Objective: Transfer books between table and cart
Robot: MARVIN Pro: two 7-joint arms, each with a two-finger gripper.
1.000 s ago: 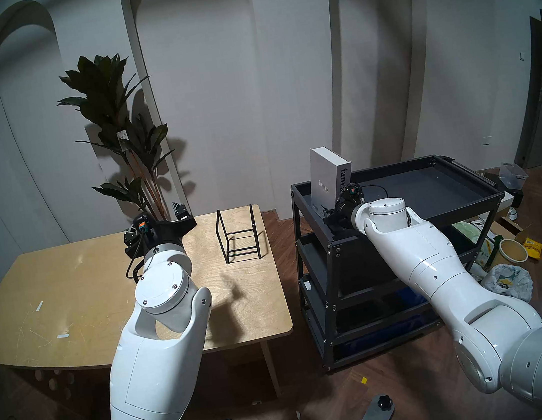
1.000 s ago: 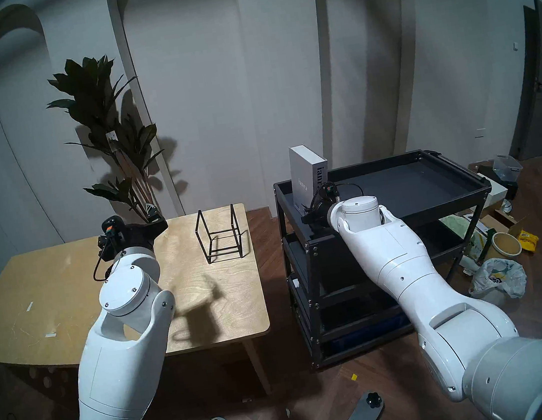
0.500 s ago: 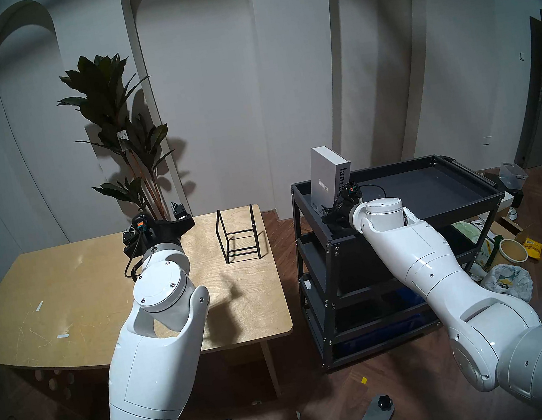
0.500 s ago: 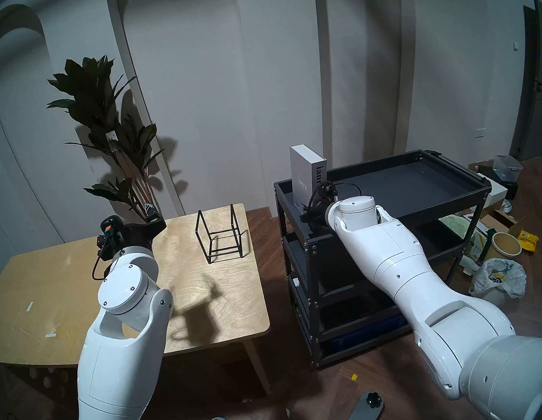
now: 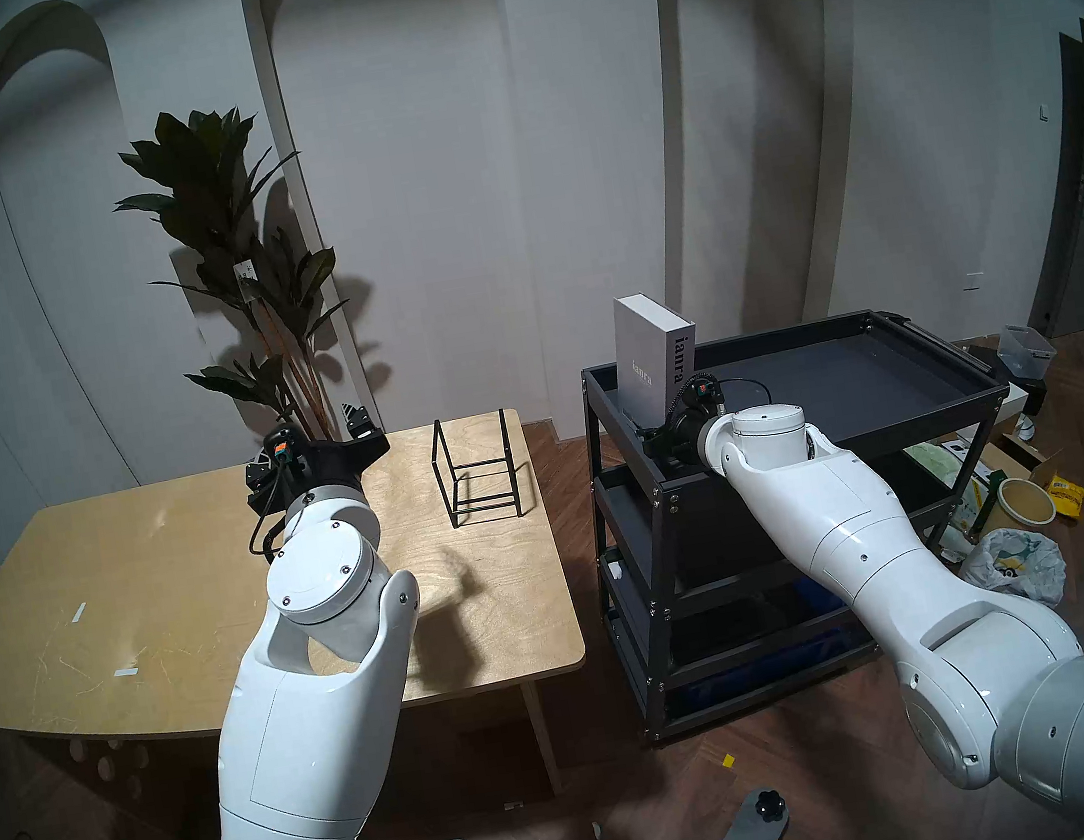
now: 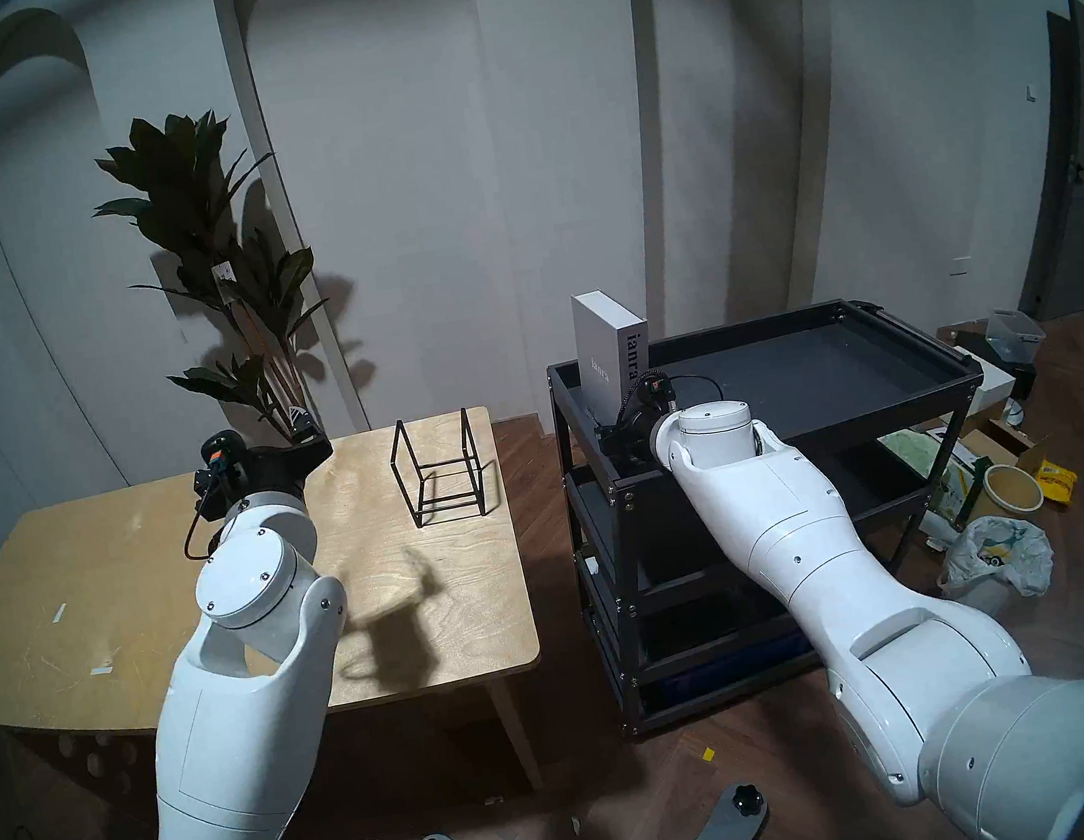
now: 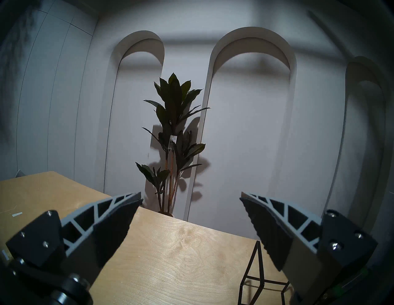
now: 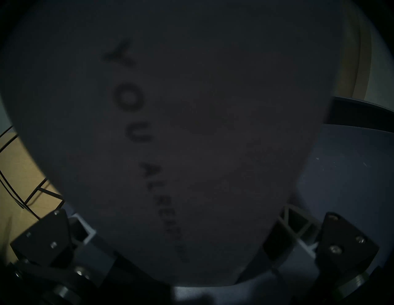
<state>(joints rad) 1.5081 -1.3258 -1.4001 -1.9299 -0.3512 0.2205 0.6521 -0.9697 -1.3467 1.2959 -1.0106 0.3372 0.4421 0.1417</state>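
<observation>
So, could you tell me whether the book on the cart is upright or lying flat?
Upright: the book stands on end in the cart's top tray.

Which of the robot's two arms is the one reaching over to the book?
The right arm. It stretches to the white-grey book standing upright on the black cart's top tray, while the left arm hangs over the wooden table, touching nothing.

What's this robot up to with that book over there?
It is moving a book between the wooden table and the black cart. The book stands upright on the cart's top shelf, with the right gripper at its lower end, a finger on either side. The left gripper hangs above the table, jaws wide and empty, near a black wire stand.
</observation>
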